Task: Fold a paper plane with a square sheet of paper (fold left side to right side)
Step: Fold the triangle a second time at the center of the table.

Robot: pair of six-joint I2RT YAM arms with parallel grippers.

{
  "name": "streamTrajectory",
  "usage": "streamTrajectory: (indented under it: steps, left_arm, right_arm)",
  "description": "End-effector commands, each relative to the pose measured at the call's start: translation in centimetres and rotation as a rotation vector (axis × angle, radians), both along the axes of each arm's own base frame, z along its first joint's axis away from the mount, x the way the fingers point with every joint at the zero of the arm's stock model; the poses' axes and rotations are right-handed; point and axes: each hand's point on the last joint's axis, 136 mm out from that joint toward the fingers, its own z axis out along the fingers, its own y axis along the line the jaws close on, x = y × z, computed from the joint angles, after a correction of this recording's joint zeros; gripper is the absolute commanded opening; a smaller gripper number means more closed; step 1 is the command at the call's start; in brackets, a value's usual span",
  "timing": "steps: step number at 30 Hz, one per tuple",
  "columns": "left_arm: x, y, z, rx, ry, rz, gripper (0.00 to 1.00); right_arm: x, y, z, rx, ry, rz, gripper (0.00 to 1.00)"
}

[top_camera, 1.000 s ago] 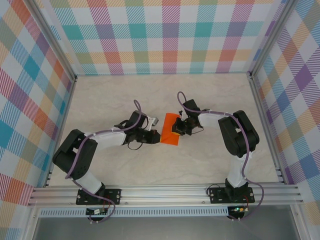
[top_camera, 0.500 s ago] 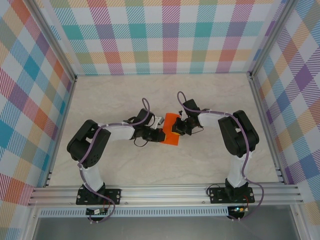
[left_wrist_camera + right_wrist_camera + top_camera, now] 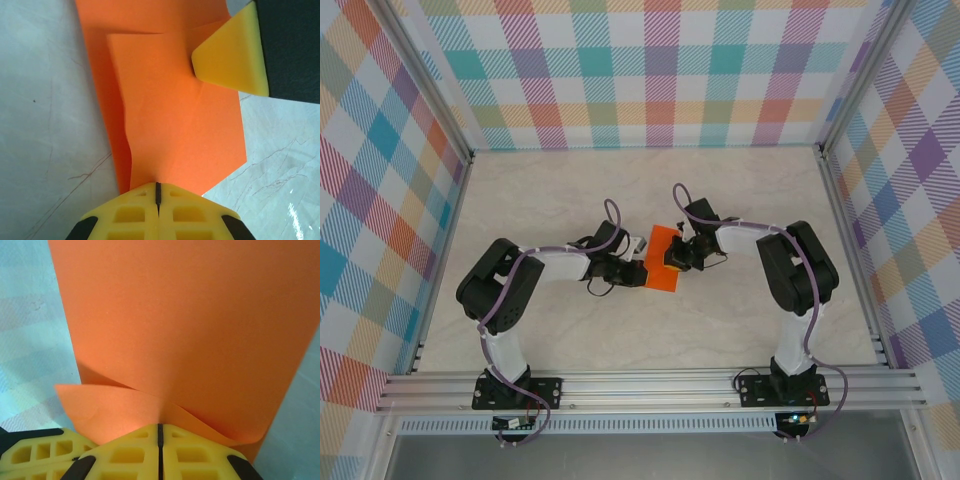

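Two closed end effectors (image 3: 157,189) (image 3: 160,429), seemingly on paper (image 3: 175,125)

Orange paper (image 3: 663,262) (plain, bright), yellow fingers (image 3: 127,216), marbled table (image 3: 720,190).

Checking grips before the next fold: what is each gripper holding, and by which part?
Both are shut on the square sheet of paper: the left gripper pinches its left edge, the right gripper the opposite edge.
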Motion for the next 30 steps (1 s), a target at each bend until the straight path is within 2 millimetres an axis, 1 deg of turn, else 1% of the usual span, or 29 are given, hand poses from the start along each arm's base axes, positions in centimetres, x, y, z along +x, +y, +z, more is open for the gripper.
streamTrajectory:
  steps: [1,4,6,8,11,16,21,30]
  left_arm:
    - [-1.3,1.2,-2.5,0.06,0.053,-0.002,0.0]
    - [-1.3,1.3,-2.5,0.066,0.05,0.001,0.0]
    - [-1.3,1.3,-2.5,0.068,0.049,0.0,0.0]
    - [-1.3,1.2,-2.5,0.069,0.048,-0.001,0.0]
    - [-1.2,1.1,-2.5,0.072,0.045,-0.003,0.0]
    - [-1.2,1.1,-2.5,0.077,0.044,-0.003,0.0]
    - [-1.2,1.0,-2.5,0.083,0.041,-0.003,0.0]
    - [-1.1,0.9,-2.3,0.086,0.034,-0.008,0.0]
  right_arm:
    - [-0.4,-0.3,2.6,-0.016,-0.042,0.039,0.08]
    - [-1.0,-0.4,4.0,-0.015,-0.059,0.052,0.08]
    - [-1.7,0.0,4.4,-0.025,-0.061,0.079,0.07]
    - [-2.5,0.8,4.4,-0.019,-0.05,0.104,0.07]
    - [-3.1,2.2,3.6,-0.011,-0.03,0.13,0.07]
    - [-2.2,3.6,2.9,-0.004,-0.024,0.136,0.07]
    - [-1.8,4.2,2.5,0.004,-0.019,0.14,0.06]
    - [-3.0,4.4,1.1,0.0,0.027,0.147,0.06]
